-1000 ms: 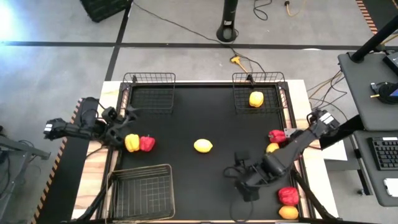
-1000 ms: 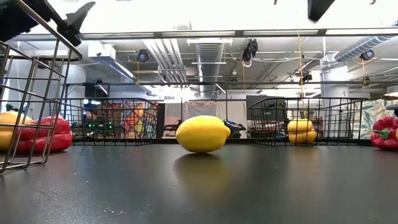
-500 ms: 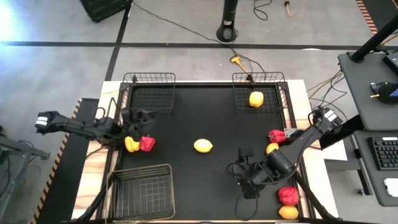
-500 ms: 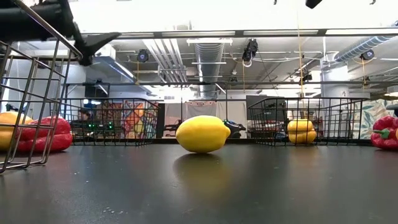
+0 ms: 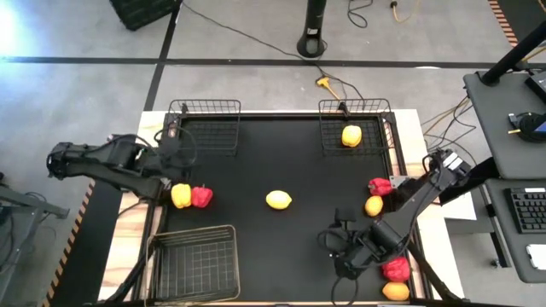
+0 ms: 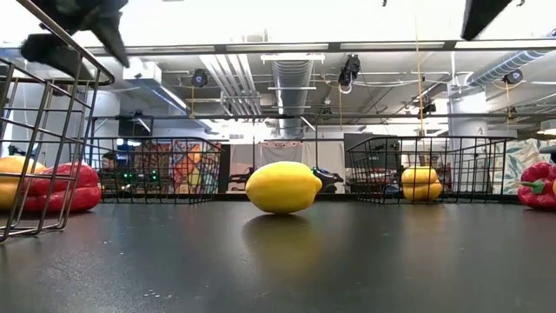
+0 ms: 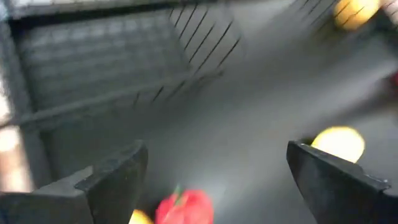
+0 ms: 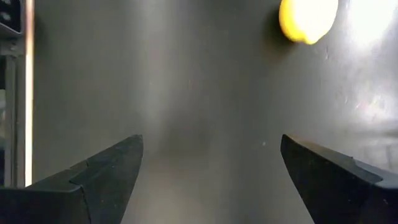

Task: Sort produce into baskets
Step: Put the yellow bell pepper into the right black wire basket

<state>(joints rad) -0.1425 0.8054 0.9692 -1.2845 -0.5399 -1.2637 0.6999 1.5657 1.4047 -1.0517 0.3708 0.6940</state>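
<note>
A yellow pepper (image 5: 181,195) and a red pepper (image 5: 201,197) lie side by side on the black table at the left. A lemon-like fruit (image 5: 278,199) lies mid-table. A yellow fruit (image 5: 351,136) sits in the far right basket (image 5: 375,109). A red pepper (image 5: 380,186), a yellow fruit (image 5: 374,205), a red pepper (image 5: 394,269) and an orange fruit (image 5: 395,291) lie along the right edge. My left gripper (image 5: 175,141) (image 7: 214,162) is open, above the table by the far left basket (image 5: 205,109). My right gripper (image 5: 337,245) (image 8: 211,149) is open, near the front right.
A third wire basket (image 5: 194,264) stands at the near left corner. The table's middle around the lemon is bare black surface. Cables and a stand base lie on the floor beyond the far edge.
My left gripper has swung from beside the two peppers toward the table's far edge, to the far left basket's front. My right gripper has drawn a little toward the near edge. No produce has moved.
</note>
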